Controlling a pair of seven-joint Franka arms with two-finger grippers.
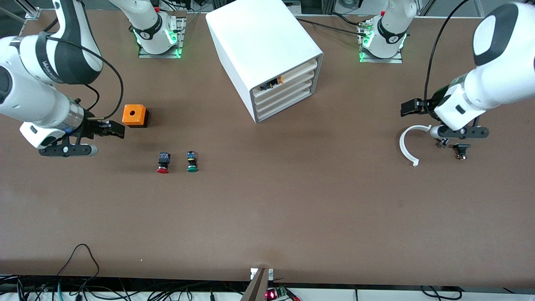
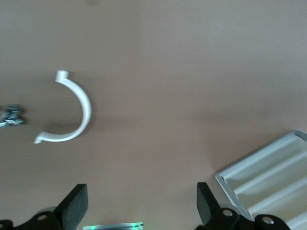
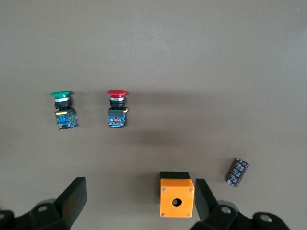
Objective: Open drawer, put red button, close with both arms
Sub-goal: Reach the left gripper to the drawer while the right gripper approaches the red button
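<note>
— Where's the red button (image 1: 162,162)?

— Lying on the table (image 1: 267,209), green button (image 1: 192,161) beside it, orange box (image 1: 135,115) at its ten o'clock. I see every drawer (image 1: 287,93) of the white cabinet (image 1: 261,50) shut.

— Grippers?

— Right gripper (image 1: 109,128) hovers by the orange box, fingers wide, empty. Left gripper (image 1: 453,144) hangs beside a white curved piece (image 1: 407,144), fingers wide, empty.

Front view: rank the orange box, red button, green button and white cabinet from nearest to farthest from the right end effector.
1. Orange box, beside the open right end effector.
2. Red button, nearer the camera.
3. Green button, beside the red.
4. White cabinet, mid-table.
</note>
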